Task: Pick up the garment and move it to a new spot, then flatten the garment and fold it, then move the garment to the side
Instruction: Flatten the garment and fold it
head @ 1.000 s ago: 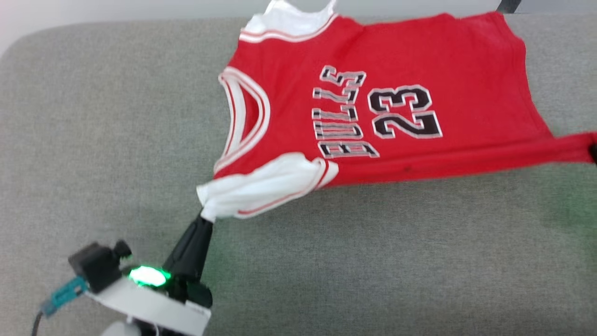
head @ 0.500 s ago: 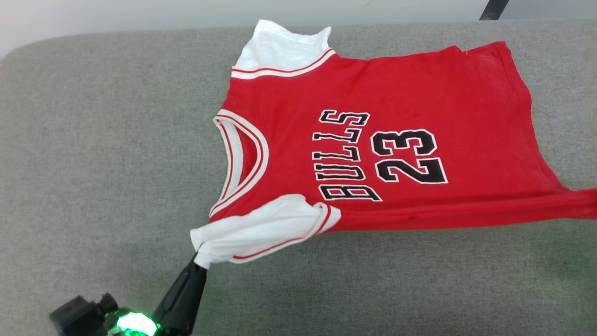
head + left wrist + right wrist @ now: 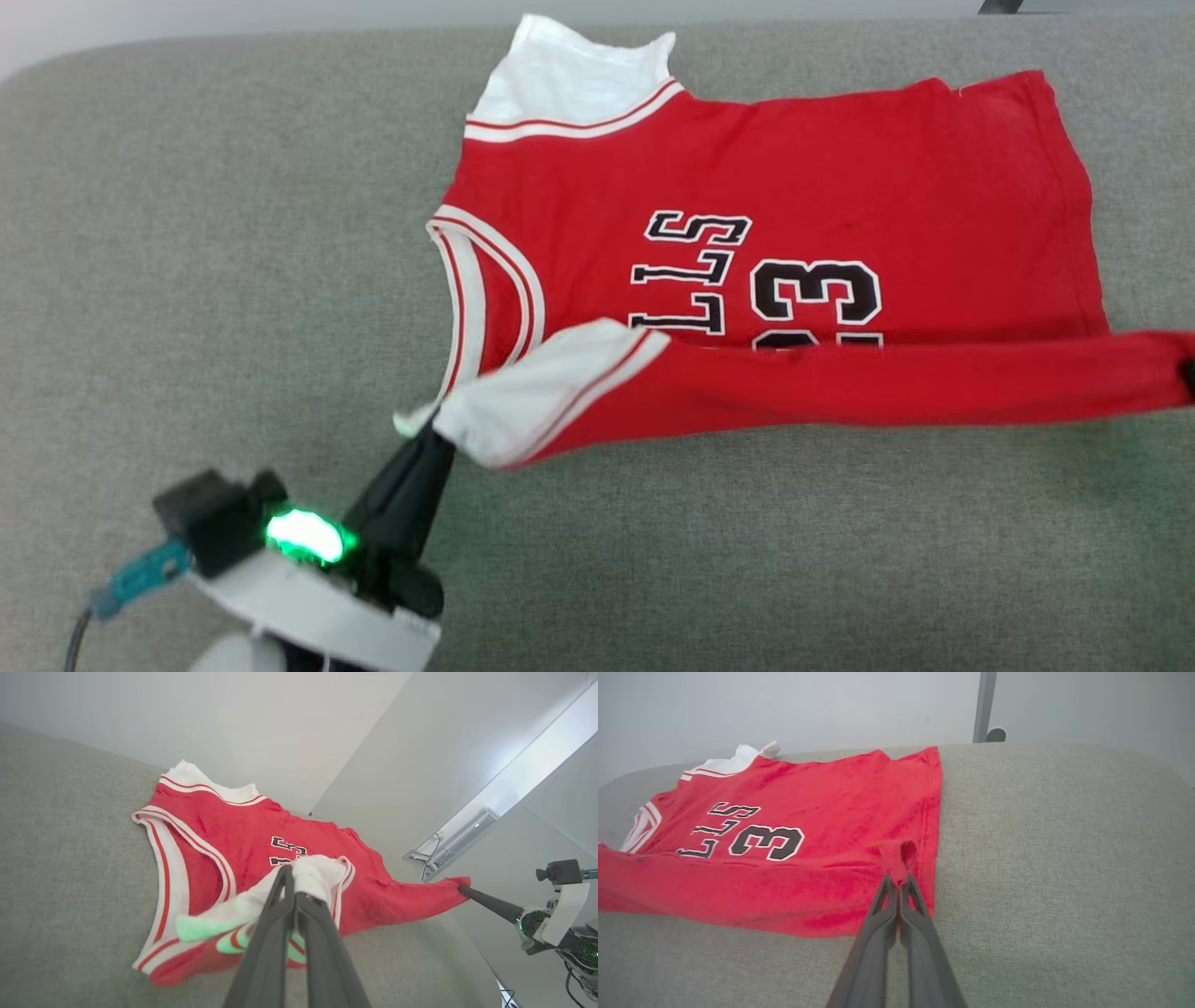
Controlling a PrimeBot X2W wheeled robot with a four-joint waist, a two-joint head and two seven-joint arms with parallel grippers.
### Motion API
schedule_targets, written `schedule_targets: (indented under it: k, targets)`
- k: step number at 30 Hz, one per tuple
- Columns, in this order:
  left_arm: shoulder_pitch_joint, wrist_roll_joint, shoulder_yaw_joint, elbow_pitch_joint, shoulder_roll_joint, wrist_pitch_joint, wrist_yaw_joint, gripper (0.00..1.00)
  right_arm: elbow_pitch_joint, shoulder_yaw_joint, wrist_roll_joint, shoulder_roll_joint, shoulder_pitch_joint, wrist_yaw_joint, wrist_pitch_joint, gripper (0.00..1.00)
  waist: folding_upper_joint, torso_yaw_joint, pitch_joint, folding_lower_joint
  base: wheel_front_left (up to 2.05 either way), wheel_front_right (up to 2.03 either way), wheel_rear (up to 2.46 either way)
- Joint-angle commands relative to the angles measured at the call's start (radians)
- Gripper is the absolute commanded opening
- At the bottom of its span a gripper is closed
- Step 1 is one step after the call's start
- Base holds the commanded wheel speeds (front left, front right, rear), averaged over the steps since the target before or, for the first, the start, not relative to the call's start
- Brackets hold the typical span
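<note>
So the left gripper point(image 3: 431, 437) is pinched right down on the near white sleeve point(image 3: 546, 378) of the jersey point(image 3: 794, 177), fingers closed with the soft knit bunched up between the tips. The right gripper point(image 3: 899, 881) is clamped just as tight on the red bottom-hem corner, and the cloth puckers into a little loop just above its tips.

The jersey lies flat-ish on a grey woven surface point(image 3: 187, 243) with a rounded far-left corner. It sits toward the far edge and right of the middle, collar end pointing left. Its near side is lifted between the two grippers and turned over as a long red band that covers the lower part of the print. The far sleeve point(image 3: 569, 79) is plain white and reaches the far edge. Red-and-white striped trim runs round both sleeve seams and the curved neckline point(image 3: 485, 280).

The lettering point(image 3: 695, 266) is black with a white outline and blocky. From the head view I can read "LLS" and a "3", with the tops of more characters poking out from under the fold. The right wrist view shows the same "LLS" and "3".

A green light point(image 3: 303, 537) glows on the left wrist and throws a green tint on the sleeve in the left wrist view.
</note>
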Motion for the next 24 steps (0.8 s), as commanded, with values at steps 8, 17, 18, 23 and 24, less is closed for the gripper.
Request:
schedule_targets:
  k: [8,17,18,23,24]
  targets:
    - [-0.203,-0.036,-0.045,0.155,-0.040,-0.026,-0.008,0.00,0.138,0.085,0.043,-0.022,-0.181,-0.002,0.010,0.00,0.0000,-0.002,0.047,0.0000,0.00,0.00,0.00]
    - [-0.339,-0.004,-0.073,0.379,-0.078,-0.061,-0.009,0.00,0.290,0.147,0.058,-0.045,-0.260,-0.002,-0.047,0.00,0.0000,0.020,0.106,0.0000,0.00,0.00,0.00]
    - [-0.350,0.008,-0.074,0.406,-0.082,-0.062,-0.009,0.00,0.305,0.152,0.061,-0.044,-0.265,-0.002,-0.055,0.00,0.0000,0.022,0.111,0.0000,0.00,0.00,0.00]
    - [-0.398,0.053,-0.101,0.552,-0.100,-0.065,-0.008,0.00,0.380,0.193,0.065,-0.027,-0.303,-0.002,-0.086,0.00,0.0000,0.020,0.125,0.0000,0.00,0.00,0.00]
    - [-0.405,0.061,-0.112,0.577,-0.102,-0.062,-0.008,0.00,0.394,0.201,0.065,-0.024,-0.308,-0.002,-0.090,0.00,0.0000,0.020,0.125,0.0000,0.00,0.00,0.00]
